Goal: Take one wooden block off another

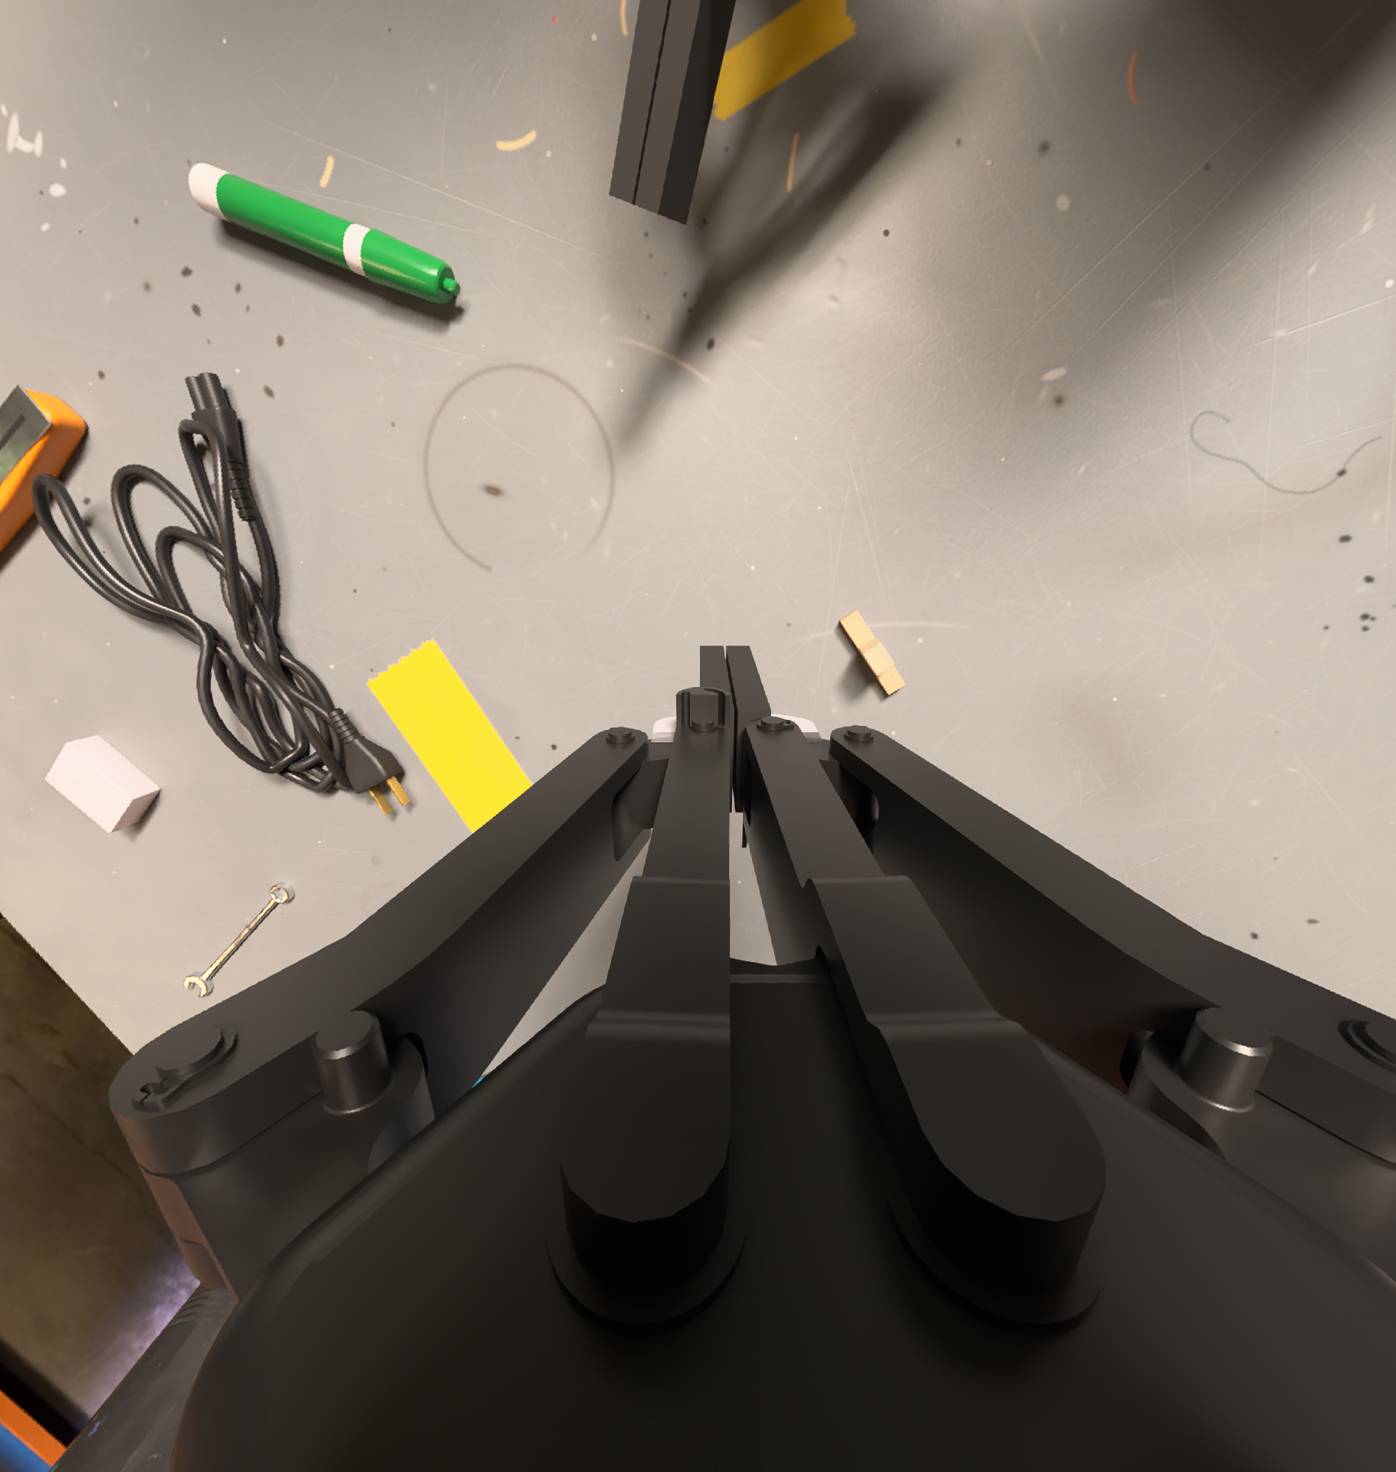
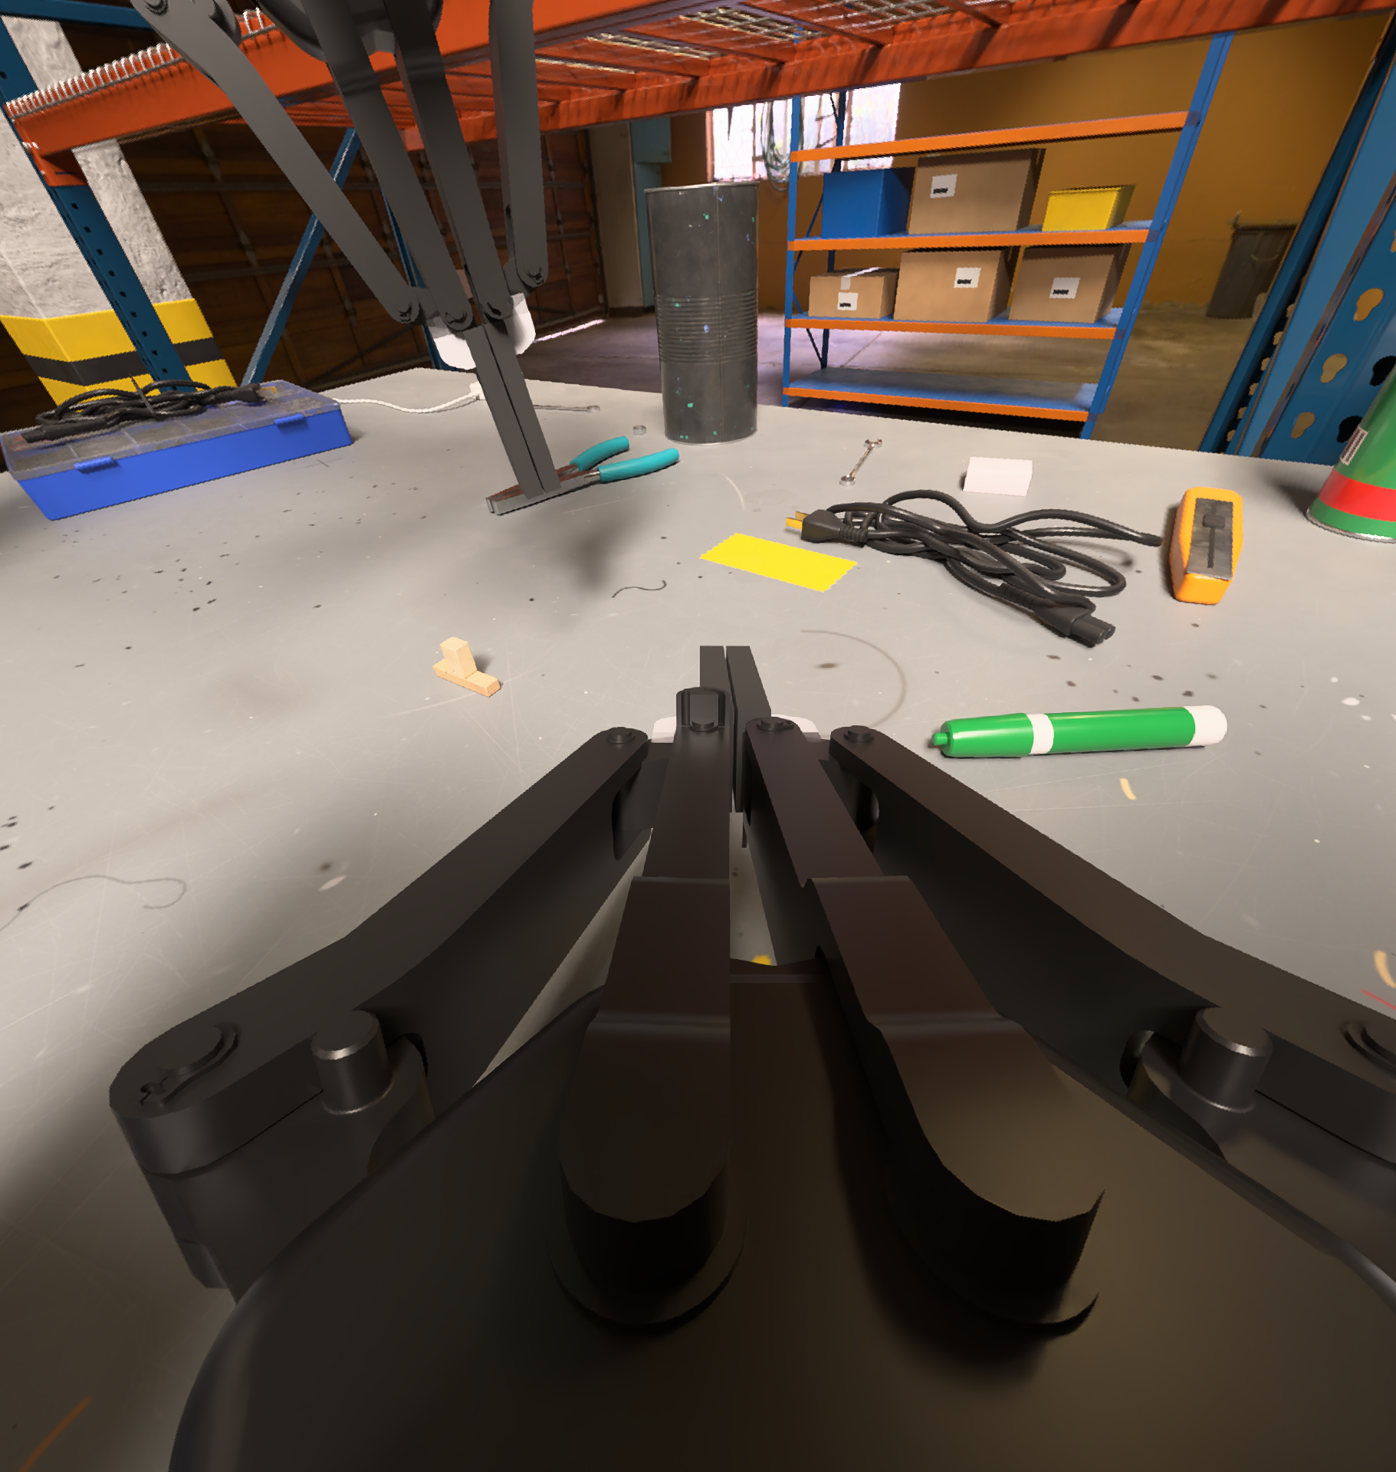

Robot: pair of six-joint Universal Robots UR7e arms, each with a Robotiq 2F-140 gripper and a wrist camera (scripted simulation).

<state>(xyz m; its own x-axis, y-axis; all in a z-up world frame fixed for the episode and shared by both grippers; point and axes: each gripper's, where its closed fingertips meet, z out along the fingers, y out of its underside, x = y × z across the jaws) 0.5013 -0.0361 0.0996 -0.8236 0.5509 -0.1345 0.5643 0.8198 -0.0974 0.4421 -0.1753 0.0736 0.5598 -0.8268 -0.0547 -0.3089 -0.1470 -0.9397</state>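
Note:
Two pale wooden blocks (image 2: 466, 667) sit on the grey table, a small upright one on top of a flat one. In the left wrist view they lie (image 1: 871, 653) just right of my left gripper (image 1: 725, 661), which is shut and empty, hovering above the table. My right gripper (image 2: 725, 661) is also shut and empty, with the blocks ahead and to its left. The left gripper also shows in the right wrist view (image 2: 537, 486), farther back. The right gripper's closed fingers (image 1: 651, 199) show at the top of the left wrist view.
A green marker (image 2: 1077, 730), black power cord (image 2: 981, 550), yellow tape (image 2: 778, 561), white block (image 2: 997, 475), wrench (image 2: 860, 462) and orange knife (image 2: 1204, 546) lie to the right. A blue case (image 2: 177, 454), dark can (image 2: 706, 311) and teal pliers (image 2: 615, 466) stand behind.

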